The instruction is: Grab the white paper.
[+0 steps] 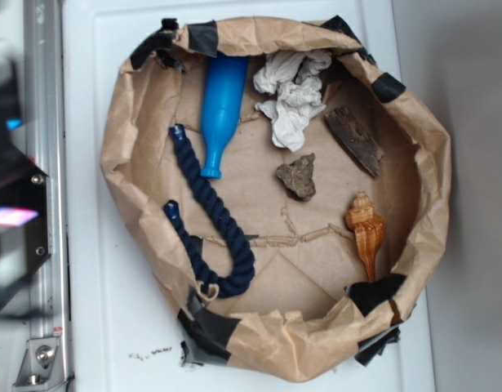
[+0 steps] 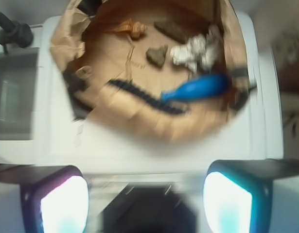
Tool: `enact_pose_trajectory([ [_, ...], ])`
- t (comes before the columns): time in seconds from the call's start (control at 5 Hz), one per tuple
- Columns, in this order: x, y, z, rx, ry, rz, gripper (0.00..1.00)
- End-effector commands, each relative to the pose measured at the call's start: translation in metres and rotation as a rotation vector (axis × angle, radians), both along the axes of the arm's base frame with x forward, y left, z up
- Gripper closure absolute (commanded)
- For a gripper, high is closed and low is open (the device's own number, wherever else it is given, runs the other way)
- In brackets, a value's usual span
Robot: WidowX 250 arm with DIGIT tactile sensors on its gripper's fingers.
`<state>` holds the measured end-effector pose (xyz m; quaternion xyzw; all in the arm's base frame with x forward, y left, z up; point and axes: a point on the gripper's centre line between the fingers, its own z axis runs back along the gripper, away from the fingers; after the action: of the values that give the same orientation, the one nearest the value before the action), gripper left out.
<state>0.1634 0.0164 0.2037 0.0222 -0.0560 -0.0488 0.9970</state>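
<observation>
Currently, from left to right in the exterior view, the brown paper nest [image 1: 124, 155] corrals a navy rope [image 1: 214, 220], a smooth blue bottle [image 1: 221, 110] and the white paper [image 1: 293, 98] (creased, irregular wad), lying far, just right of the bottle. The gripper [image 2: 147, 196] hovers outside the nest, fingers apart, holding nothing.

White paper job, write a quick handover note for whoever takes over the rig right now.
Pincer: open, empty, held well short of the brown paper nest, outside it.
White paper: crumpled wad lying at the nest's far edge in the exterior view, beside the blue bottle, with the dark rock just in front of it.
Done: nothing grabbed yet.
Left: move over the wad, descend, close on it, lift.
</observation>
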Motion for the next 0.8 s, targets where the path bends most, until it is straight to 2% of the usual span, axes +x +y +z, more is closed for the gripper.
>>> enact_pose_trajectory([
  [0.0, 0.085, 0.022, -0.041, 0.109, -0.114, -0.153, 0.0],
  [0.2, 0.092, 0.005, -0.079, 0.155, -0.079, -0.245, 0.0],
  [0.4, 0.081, -0.014, -0.104, 0.189, -0.031, -0.348, 0.0],
  [0.6, 0.087, -0.01, -0.116, 0.189, 0.015, -0.381, 0.0],
])
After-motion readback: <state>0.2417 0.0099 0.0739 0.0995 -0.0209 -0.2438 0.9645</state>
